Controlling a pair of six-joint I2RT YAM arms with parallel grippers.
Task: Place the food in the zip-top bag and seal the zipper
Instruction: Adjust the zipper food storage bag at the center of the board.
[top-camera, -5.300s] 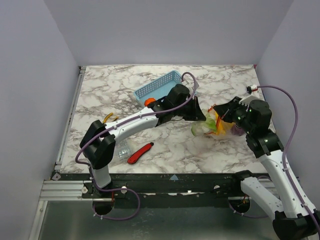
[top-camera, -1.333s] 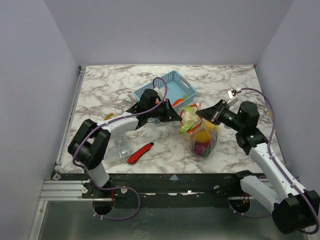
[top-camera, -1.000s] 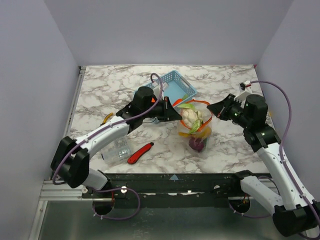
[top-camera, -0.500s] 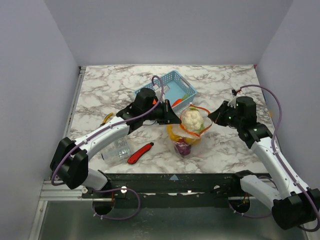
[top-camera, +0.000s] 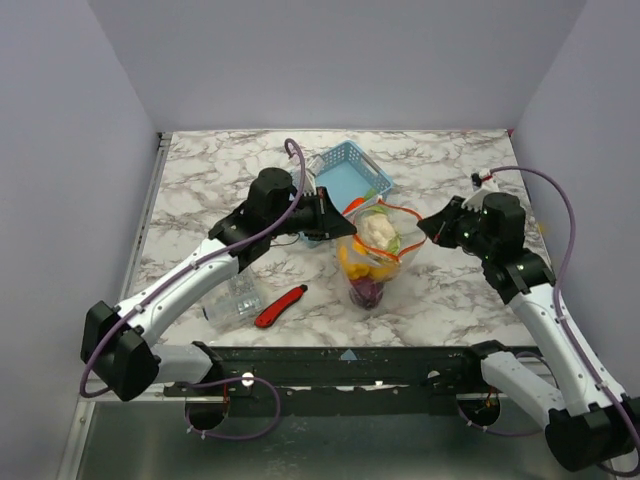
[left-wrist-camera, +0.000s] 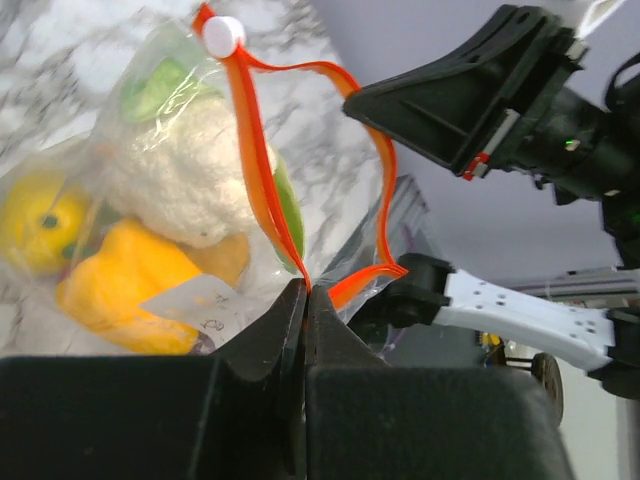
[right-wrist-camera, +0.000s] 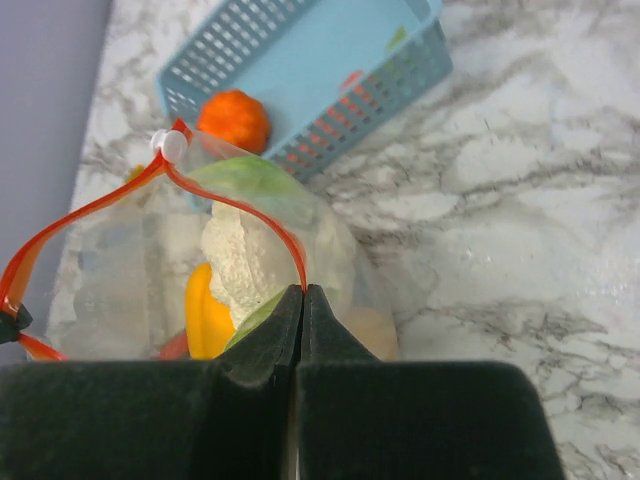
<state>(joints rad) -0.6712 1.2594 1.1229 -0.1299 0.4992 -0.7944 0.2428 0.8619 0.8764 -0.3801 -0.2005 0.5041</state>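
The clear zip-top bag (top-camera: 372, 272) hangs upright over the table between my two arms. Its orange-red zipper (top-camera: 398, 212) stands apart in an open loop, with a white slider (left-wrist-camera: 222, 35) at one end. Inside lie food pieces: a white cauliflower (top-camera: 377, 230), a yellow-orange piece (top-camera: 352, 262) and a purple one (top-camera: 366, 291) at the bottom. My left gripper (top-camera: 343, 228) is shut on the zipper strip (left-wrist-camera: 262, 150) at the bag's left side. On the right side, my right gripper (top-camera: 425, 229) is shut on the same strip (right-wrist-camera: 250, 205). An orange food piece (right-wrist-camera: 233, 120) sits outside the bag by the basket.
A blue lattice basket (top-camera: 345, 176) stands just behind the bag. A red utility knife (top-camera: 280, 306) and a clear ridged box (top-camera: 236, 297) lie at the front left, under my left arm. Grey walls close in the table's left, back and right.
Both grippers stay shut on the zipper strip. The bag has shifted slightly left and toward the near edge, and now hangs more upright. My left arm has raised and drawn back to the left.
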